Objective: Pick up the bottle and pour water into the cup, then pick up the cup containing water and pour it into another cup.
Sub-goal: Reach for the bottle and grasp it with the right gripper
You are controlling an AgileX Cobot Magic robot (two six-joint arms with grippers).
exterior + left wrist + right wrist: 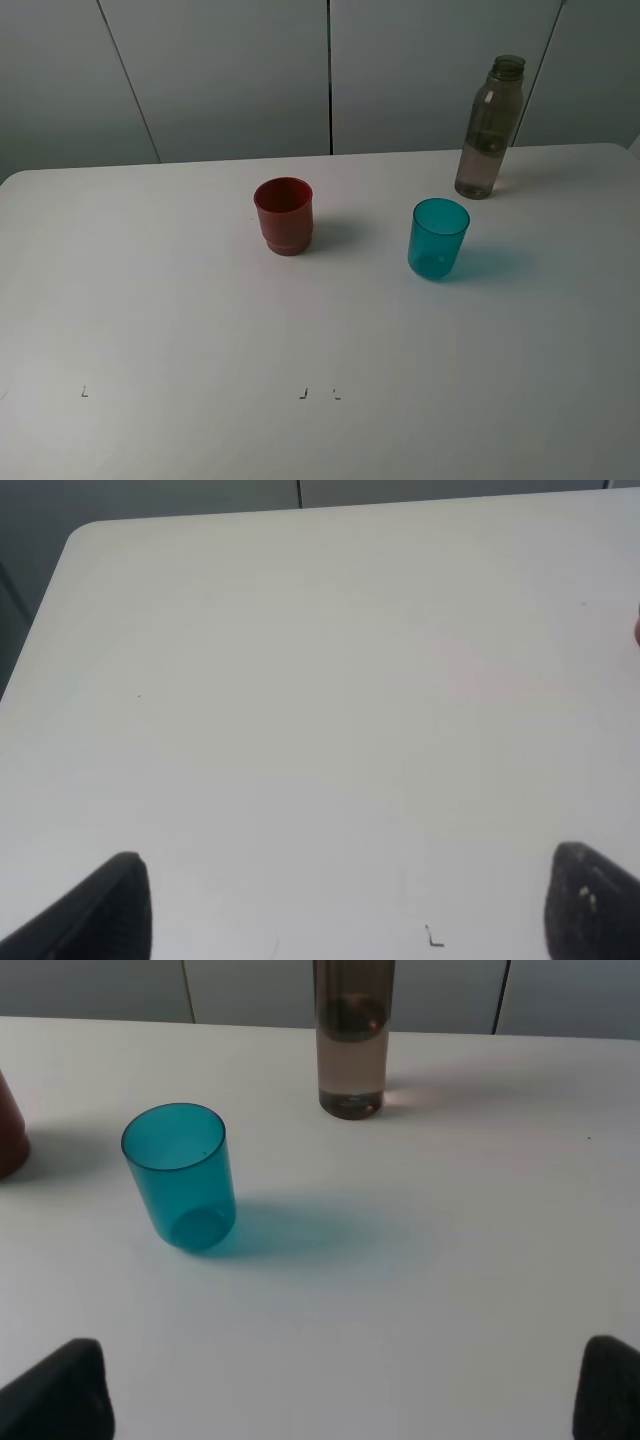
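The grey-brown bottle [490, 130] stands upright at the table's far right, holding some water. The teal cup [437, 238] stands upright in front of it, a little to its left. The red cup [284, 215] stands upright near the middle. Neither gripper shows in the exterior high view. In the right wrist view my right gripper [335, 1395] is open and empty, well short of the teal cup [182, 1175] and the bottle [352, 1035]; the red cup [10, 1125] shows at the frame edge. My left gripper [350, 910] is open and empty over bare table, with a red sliver [636, 630] at the frame edge.
The white table [150, 300] ends at a far edge against grey wall panels [230, 70]. Small black marks [303, 394] lie near its front. Its rounded far left corner [80, 535] shows in the left wrist view.
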